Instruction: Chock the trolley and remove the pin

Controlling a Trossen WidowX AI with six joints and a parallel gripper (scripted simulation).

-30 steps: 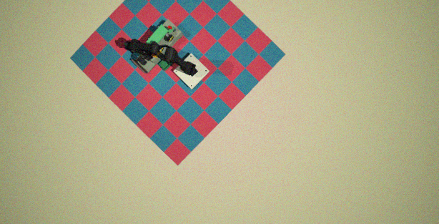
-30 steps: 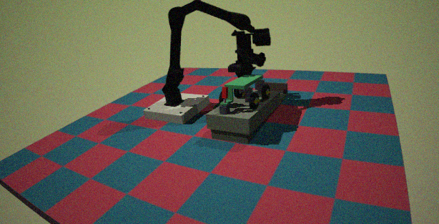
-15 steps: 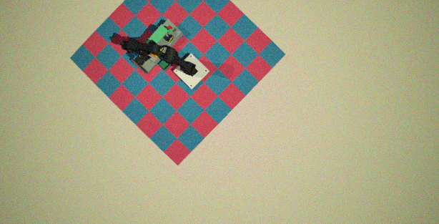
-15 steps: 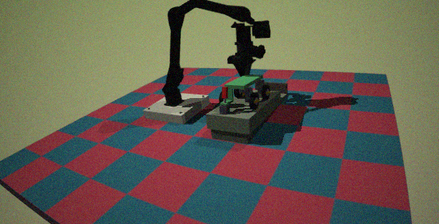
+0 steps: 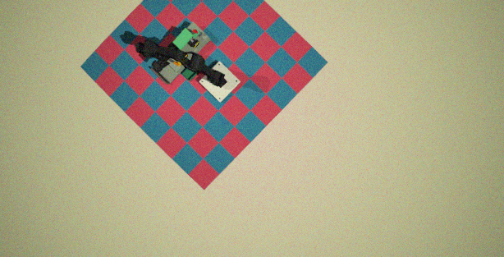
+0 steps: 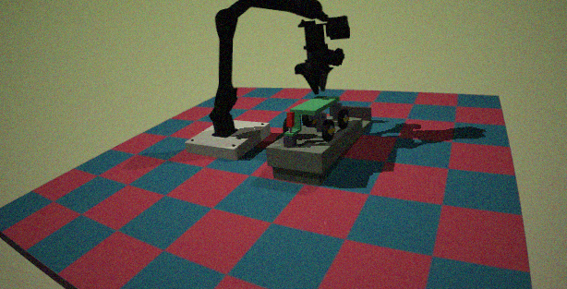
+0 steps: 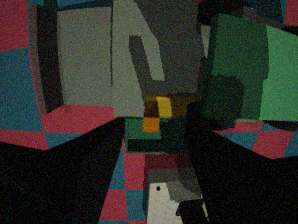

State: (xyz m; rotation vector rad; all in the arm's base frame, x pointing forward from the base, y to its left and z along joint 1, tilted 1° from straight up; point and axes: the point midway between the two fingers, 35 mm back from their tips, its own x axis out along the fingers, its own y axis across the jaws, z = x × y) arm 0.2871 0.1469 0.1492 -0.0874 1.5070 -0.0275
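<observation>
The trolley's green deck is on the ramp. The red-headed stop pin stands upright at the uphill end. The yellow chock is at the ramp's near side, downhill of the trolley; its orange handle shows. Whether it touches a wheel is hidden by a finger. My gripper is partly open and empty, above the ramp and chock. The green tray lies beside the ramp.
The white base plate of the arm is beyond the tray. A raised end wall closes the ramp's downhill end. My arm passes over the tray and the ramp.
</observation>
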